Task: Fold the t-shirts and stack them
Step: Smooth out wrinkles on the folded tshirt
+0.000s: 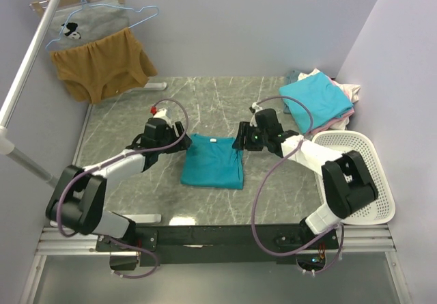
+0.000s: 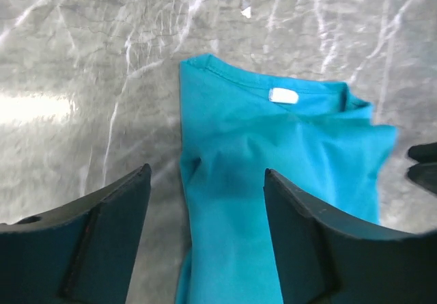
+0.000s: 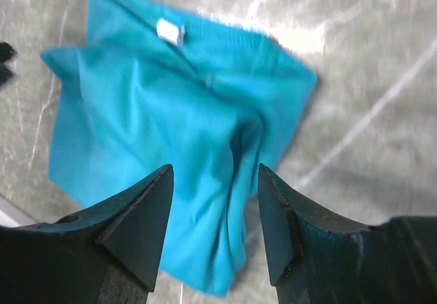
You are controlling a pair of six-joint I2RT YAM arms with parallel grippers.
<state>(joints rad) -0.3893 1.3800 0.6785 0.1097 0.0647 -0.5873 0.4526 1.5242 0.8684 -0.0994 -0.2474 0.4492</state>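
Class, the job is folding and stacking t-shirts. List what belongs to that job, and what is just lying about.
Belongs: teal t-shirt on the table; t-shirt pile at far right, turquoise on top.
Lying about: hanging mustard-brown garment; grey printed garment; white basket.

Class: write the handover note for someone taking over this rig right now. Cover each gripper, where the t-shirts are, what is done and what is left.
Left gripper: open, over the teal t-shirt's left edge, holding nothing.
Right gripper: open, over its right edge, holding nothing.
Teal t-shirt: centre of the table, folded to a rough rectangle, collar label up.
Pile: far right corner, turquoise t-shirt on top, pink and white beneath.
Done: teal sides apparently folded in.
Left: probably finish that fold, then stack it on the pile.
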